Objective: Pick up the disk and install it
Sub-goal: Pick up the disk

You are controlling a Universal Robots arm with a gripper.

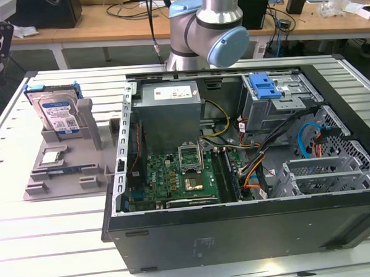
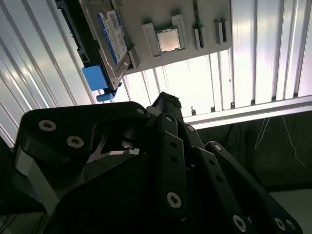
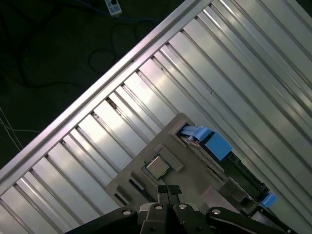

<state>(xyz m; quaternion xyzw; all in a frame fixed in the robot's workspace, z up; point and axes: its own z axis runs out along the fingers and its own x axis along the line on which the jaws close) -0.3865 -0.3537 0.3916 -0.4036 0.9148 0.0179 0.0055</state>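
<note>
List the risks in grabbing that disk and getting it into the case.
The disk stands tilted in its grey holder; an off-centre grip could tip or jam it.
The chip lies close beside it and could get bumped.
Loose cables near the drive cage could snag it.

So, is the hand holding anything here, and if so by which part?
Nothing is held. In the first wrist view the hand is shut with nothing in it. The disk stands in its grey holder, apart from the hand.
</note>
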